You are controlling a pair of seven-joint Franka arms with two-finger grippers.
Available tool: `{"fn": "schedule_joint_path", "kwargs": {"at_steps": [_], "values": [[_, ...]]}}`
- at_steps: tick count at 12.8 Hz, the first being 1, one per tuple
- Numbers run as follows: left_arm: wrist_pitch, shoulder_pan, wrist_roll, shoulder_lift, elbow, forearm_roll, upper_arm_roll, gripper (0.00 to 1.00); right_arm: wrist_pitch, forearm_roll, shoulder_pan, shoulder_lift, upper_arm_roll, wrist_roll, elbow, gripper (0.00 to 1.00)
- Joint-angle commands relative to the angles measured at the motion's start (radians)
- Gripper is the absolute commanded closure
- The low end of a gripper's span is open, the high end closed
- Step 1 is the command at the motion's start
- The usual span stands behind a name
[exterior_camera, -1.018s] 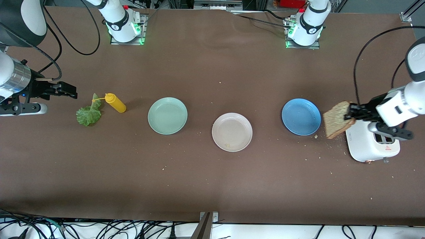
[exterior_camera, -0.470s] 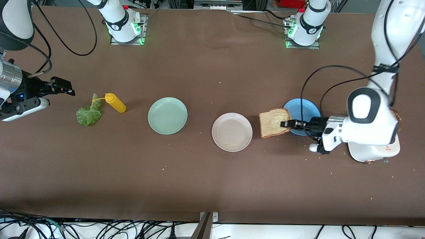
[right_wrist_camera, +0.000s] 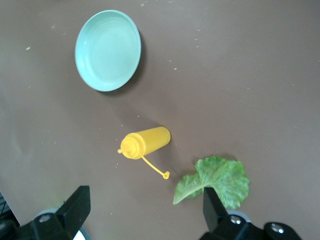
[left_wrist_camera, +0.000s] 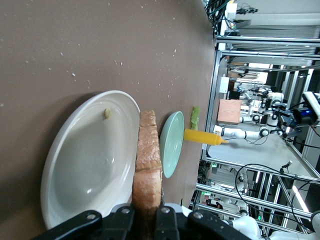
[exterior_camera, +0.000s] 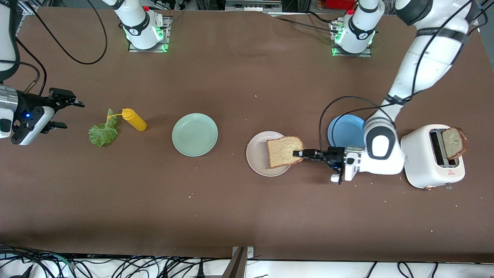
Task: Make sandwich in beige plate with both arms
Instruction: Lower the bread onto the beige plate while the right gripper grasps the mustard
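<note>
Step in hand, by the look of it: first slice going onto the beige plate [exterior_camera: 258,154]

Lower centre-right of the front view: left gripper [exterior_camera: 299,154] pinching a bread slice [exterior_camera: 283,151] by its edge, slice held over the plate's half toward the left arm's end, tilted, not yet laid flat; seen edge-on in the left wrist view [left_wrist_camera: 148,170] beside the plate [left_wrist_camera: 85,170]

Next move, judged: lower, level the slice, release over the plate's middle

Right edge of the frame: white toaster [exterior_camera: 428,162] with a second bread slice [exterior_camera: 453,143] standing in a slot

Left edge: right gripper [exterior_camera: 58,114] spread wide, empty, over bare table close to the lettuce leaf [exterior_camera: 102,131]; likely waiting for its turn

Count: two bread slices, one lettuce leaf, one yellow squeeze bottle [exterior_camera: 134,119], three plates – beige, mint-green plate [exterior_camera: 195,134], blue plate [exterior_camera: 343,131] – one toaster, scattered crumbs
</note>
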Motion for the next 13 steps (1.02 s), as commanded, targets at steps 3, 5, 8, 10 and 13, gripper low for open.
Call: {"fn": "schedule_joint_path", "kwargs": {"at_steps": [3, 5, 8, 10, 13], "values": [[0.021, -0.045, 0.154, 0.057, 0.013, -0.132, 0.003, 0.83, 0.066, 0.191, -0.122, 0.049, 0.005, -0.337, -0.099, 0.00], [0.021, -0.040, 0.158, 0.051, 0.015, -0.126, 0.004, 0.01, 0.061, 0.320, -0.173, 0.121, 0.005, -0.533, -0.128, 0.00], [0.021, -0.040, 0.156, 0.044, 0.013, -0.123, 0.004, 0.00, 0.061, 0.421, -0.229, 0.185, 0.005, -0.713, -0.214, 0.00], [0.021, -0.041, 0.156, 0.034, 0.016, -0.122, 0.010, 0.00, 0.050, 0.460, -0.252, 0.239, 0.006, -0.842, -0.222, 0.00], [0.038, -0.035, 0.141, -0.060, 0.026, 0.079, 0.022, 0.00, 0.028, 0.516, -0.279, 0.314, 0.006, -0.994, -0.254, 0.00]]}}
